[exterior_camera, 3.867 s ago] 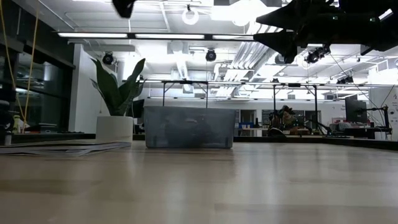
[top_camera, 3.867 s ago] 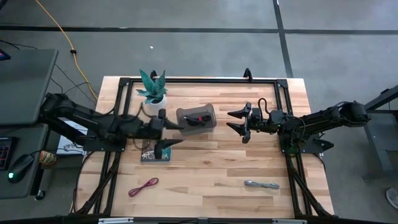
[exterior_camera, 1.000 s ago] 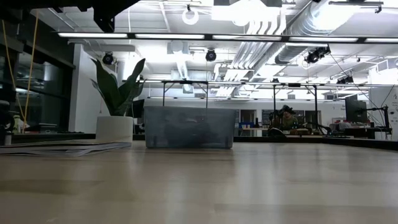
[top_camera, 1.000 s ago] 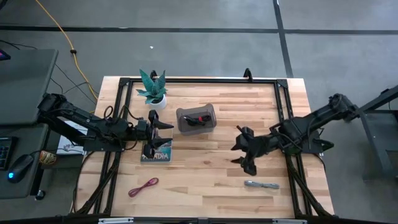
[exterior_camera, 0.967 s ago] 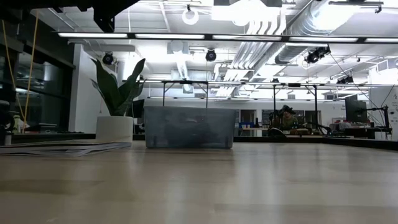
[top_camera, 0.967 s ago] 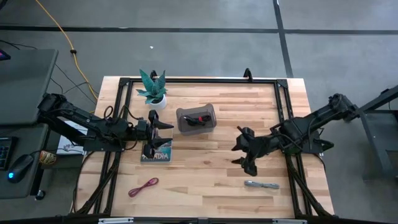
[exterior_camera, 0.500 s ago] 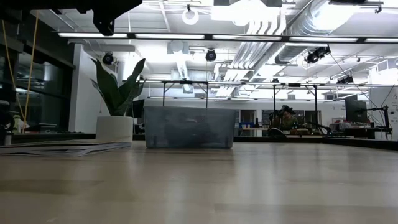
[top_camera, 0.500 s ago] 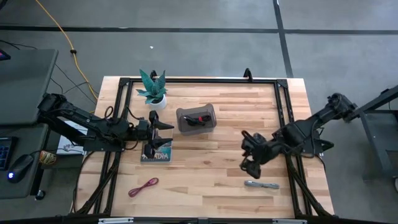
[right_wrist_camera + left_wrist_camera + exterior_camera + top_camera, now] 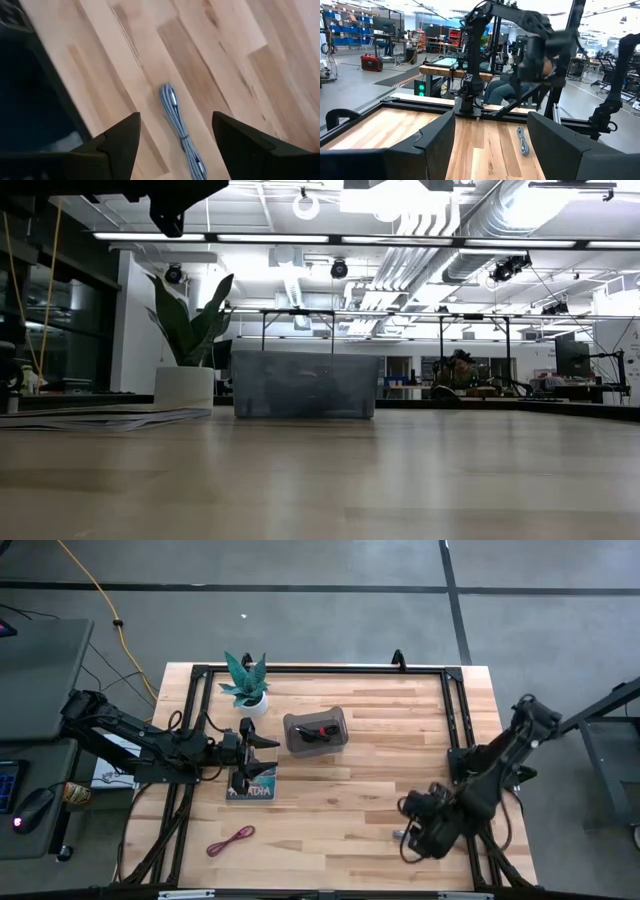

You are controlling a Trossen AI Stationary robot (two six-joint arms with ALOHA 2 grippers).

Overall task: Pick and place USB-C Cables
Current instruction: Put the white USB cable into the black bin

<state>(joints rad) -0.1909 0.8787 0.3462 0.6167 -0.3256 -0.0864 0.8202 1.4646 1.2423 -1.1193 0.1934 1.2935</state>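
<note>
Starting at the left of the tabletop point(image 9: 340, 810), the left hand point(image 9: 262, 755) had not shifted over the last second: it hung over the book point(image 9: 251, 786), beside the potted plant point(image 9: 245, 683), its fingers point(image 9: 427, 145) partly open with nothing between them. Below it the dark red cable point(image 9: 231, 839) lay untouched near the front edge. In the middle, the grey bin point(image 9: 315, 731) already held a red-and-black cable point(image 9: 322, 729) and something dark beside it, too small to tell apart from above.

The change was on the right. The right hand point(image 9: 418, 832), which a second earlier had hovered out over the middle-right boards, had swung back and down toward the front right corner, and now sat directly above the silver-grey cable point(image 9: 178, 127). From overhead the arm hid most of that cable; only a sliver showed at its left. The wrist camera showed it plainly, lying straight on the wood between the two spread fingers point(image 9: 112, 142), not yet touched. The hand was partly open and empty.

That suggested the silver-grey cable was the next pick, with the approach lined up and the descent and close still to come, while the dark red one waited.
</note>
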